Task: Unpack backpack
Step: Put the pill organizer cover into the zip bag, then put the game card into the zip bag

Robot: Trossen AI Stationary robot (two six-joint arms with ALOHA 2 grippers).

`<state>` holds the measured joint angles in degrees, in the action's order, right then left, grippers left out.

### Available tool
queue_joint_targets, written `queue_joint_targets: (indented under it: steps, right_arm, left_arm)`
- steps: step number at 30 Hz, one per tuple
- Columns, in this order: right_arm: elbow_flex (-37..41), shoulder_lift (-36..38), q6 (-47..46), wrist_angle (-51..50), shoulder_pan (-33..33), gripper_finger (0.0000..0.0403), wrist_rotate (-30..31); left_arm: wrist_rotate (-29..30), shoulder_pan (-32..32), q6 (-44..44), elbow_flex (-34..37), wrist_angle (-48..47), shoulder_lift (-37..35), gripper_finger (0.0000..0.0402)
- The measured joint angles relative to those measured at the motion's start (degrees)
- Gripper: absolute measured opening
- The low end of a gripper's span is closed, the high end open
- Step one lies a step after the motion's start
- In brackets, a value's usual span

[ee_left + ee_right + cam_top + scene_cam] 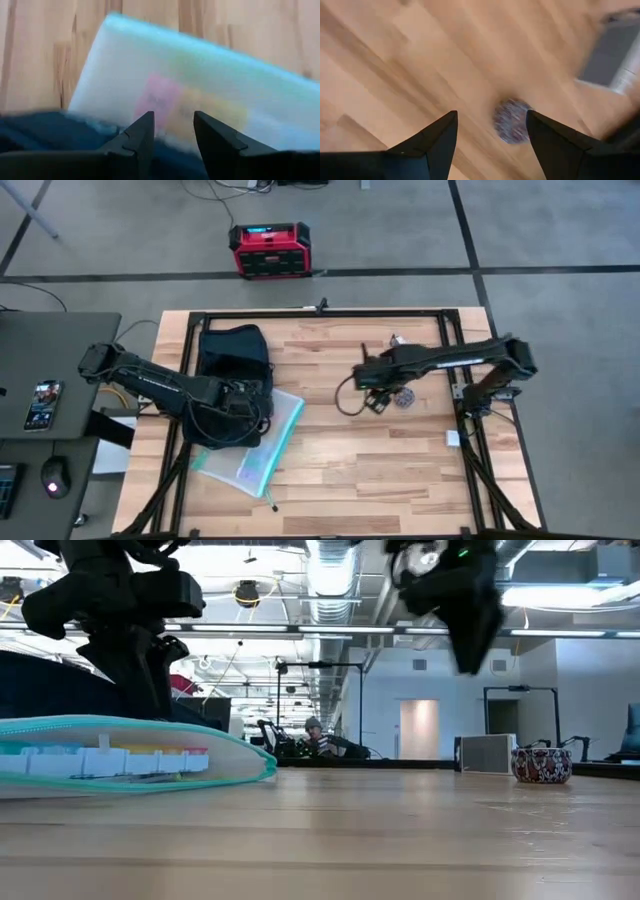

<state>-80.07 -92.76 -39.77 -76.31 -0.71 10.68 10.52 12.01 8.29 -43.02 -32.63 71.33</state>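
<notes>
The dark navy backpack lies at the table's far left, under my left arm. A flat translucent pouch with a teal edge lies on the table, its far end at the backpack; coloured things show through it. My left gripper hangs open over the pouch's backpack end, and I cannot see it touching anything. My right gripper is open, raised above the table's middle right. A small round patterned bowl sits on the wood below it.
A red-black box stands on the floor beyond the far edge. A grey desk with a phone and a mouse adjoins the left side. A small white item lies near the right edge. Bare wood spans the near half right of the pouch.
</notes>
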Motion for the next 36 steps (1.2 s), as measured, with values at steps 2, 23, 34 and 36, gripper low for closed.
queue_joint_targets:
  steps: [2, 23, 34, 36]
  right_arm:
    - [1.9, 3.7, -3.1, -0.9, 0.4, 0.0227, 1.5]
    - [31.1, 18.8, 22.7, 31.4, 38.8, 0.0226, 5.7]
    - [31.1, 5.5, 40.2, 37.8, 48.8, 0.0226, -7.9]
    - [31.1, 4.9, 40.7, 38.6, 48.9, 0.0226, -7.8]
  left_arm:
    - [0.0, -0.4, -1.1, 0.0, 3.2, 0.0, 0.0125]
    - [-2.7, -16.0, -0.8, -8.2, -5.8, -0.5, 0.0125]
    - [-2.6, -16.0, 7.5, -8.3, -5.7, -0.5, 0.0125]
    - [-2.6, -16.0, 7.8, -8.3, -5.7, -0.5, 0.0125]
